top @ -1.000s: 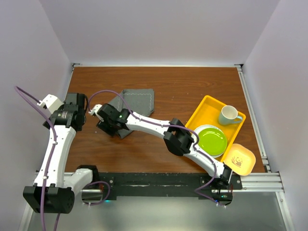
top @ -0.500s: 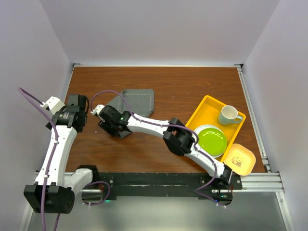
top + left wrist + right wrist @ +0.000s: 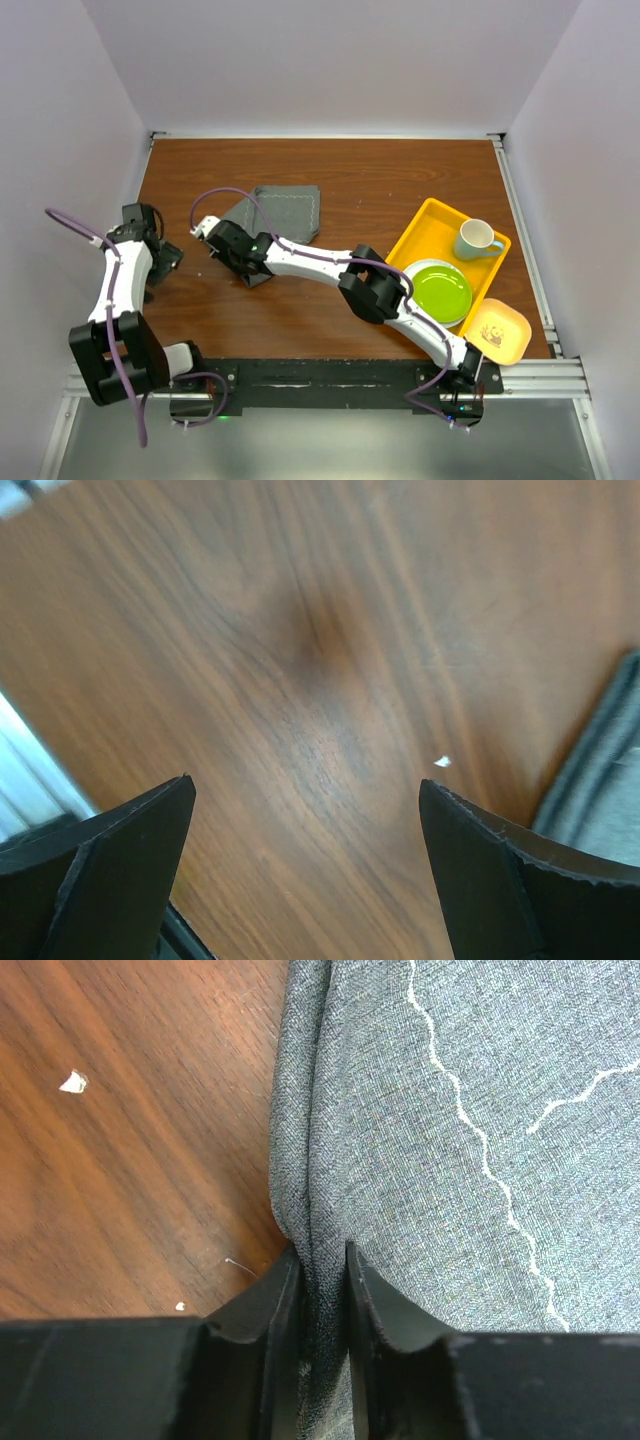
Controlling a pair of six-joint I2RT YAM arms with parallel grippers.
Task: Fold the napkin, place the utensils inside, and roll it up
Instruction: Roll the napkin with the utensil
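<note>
We see the right gripper [image 3: 322, 1270] pinching the napkin [image 3: 430, 1160] at its near-left folded edge — the left gripper [image 3: 305, 810] hangs wide open, empty, over the table [image 3: 300, 630] at the left.

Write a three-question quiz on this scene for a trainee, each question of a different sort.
1. True or false: the right gripper is shut on a doubled edge of the napkin.
2. What shows between the open fingers of the left gripper? A) bare wood of the table B) a fork C) a sponge
3. Fill in: the mug stands in the ______.

Key: 1 true; 2 A; 3 yellow tray
</note>
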